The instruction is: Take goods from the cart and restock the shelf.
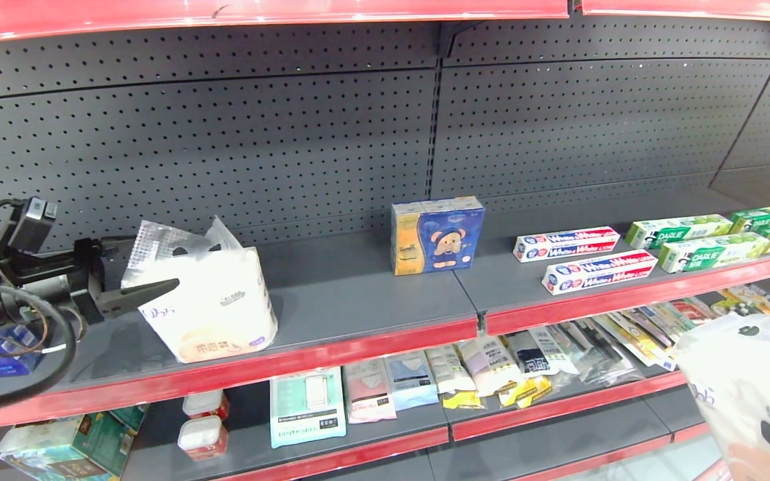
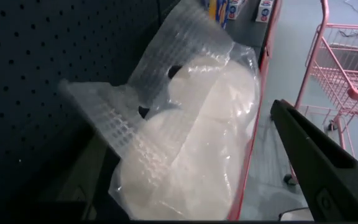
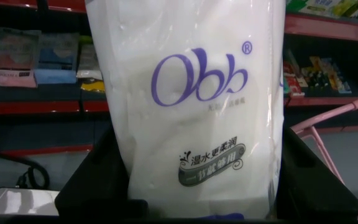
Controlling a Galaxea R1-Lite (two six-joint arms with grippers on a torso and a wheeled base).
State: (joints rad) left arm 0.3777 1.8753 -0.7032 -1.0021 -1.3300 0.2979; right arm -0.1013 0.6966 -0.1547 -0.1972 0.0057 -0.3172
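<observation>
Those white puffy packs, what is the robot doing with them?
The robot is stocking a shop shelf with packs of paper rolls. One white pack stands near the front edge of the grey shelf, and the left gripper is open at its side. The right gripper is shut on a second white pack, held low and to the right, not yet on the shelf. The pink cart stands in the aisle.

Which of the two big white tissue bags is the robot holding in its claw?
The white bag at the lower right: the right claw grips it, off the shelf. The other bag stands on that shelf, at the left.
</observation>
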